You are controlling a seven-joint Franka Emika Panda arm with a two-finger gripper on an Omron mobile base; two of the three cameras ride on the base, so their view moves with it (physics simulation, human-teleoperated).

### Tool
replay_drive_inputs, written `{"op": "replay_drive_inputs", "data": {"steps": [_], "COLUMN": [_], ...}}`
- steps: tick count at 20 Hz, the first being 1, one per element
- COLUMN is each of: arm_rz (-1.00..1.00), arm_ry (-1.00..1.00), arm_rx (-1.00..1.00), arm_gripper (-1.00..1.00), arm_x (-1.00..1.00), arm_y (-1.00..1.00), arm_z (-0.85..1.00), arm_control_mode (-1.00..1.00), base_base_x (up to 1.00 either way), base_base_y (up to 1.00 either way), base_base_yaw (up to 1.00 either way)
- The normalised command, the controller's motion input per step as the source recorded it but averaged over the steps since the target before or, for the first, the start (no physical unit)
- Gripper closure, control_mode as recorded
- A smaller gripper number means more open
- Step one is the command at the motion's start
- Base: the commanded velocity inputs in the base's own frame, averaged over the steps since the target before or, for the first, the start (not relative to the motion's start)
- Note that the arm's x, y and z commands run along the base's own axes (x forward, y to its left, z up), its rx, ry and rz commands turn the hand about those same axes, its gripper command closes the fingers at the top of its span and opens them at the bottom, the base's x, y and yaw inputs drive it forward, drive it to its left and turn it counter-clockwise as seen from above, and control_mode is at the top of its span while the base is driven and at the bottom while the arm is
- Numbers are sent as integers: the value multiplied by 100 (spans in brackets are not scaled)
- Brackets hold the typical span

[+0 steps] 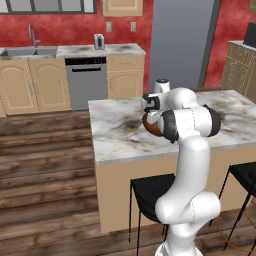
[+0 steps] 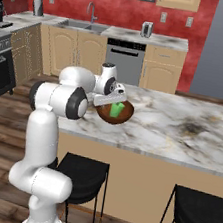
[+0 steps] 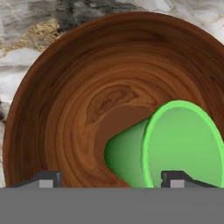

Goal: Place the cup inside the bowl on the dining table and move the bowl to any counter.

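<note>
step: releasing cup (image 3: 175,144) into bowl (image 3: 78,109) | my jaws (image 3: 109,177) standing wide, holding nothing | cup leaning tilted inside bowl on bench (image 2: 181,129) | next: lifting straight clear, then regripping bowl rim.

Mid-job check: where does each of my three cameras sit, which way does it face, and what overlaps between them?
Left base view: behind the arm on its left, looking forward and down at the dining table; the white arm rises lower right, covering most of the bowl.
Right base view: behind on the right, facing the same table; the arm rises lower left, claw above the bowl holding the cup.
Hand view: on the hand, looking down into the bowl at the tilted cup; open claw's fingertips at the bottom.
All three share the bowl.
</note>
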Motion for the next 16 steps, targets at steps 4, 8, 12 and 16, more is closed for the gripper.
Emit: {"op": "replay_drive_inputs", "data": {"steps": [4,8,12,16], "arm_rz": [0,0,0,0], "arm_ry": [0,0,0,0], "arm_rx": [0,0,0,0], "arm_gripper": [-100,-100,-100,-100], "arm_x": [-2,-30,-26,-24], "arm_y": [0,0,2,4], "arm_z": [1,27,23,21], "arm_control_mode": [-100,-100,-100,-100], "base_base_x": [0,0,0,0], "base_base_y": [0,0,0,0], "base_base_yaw": [0,0,0,0]}}
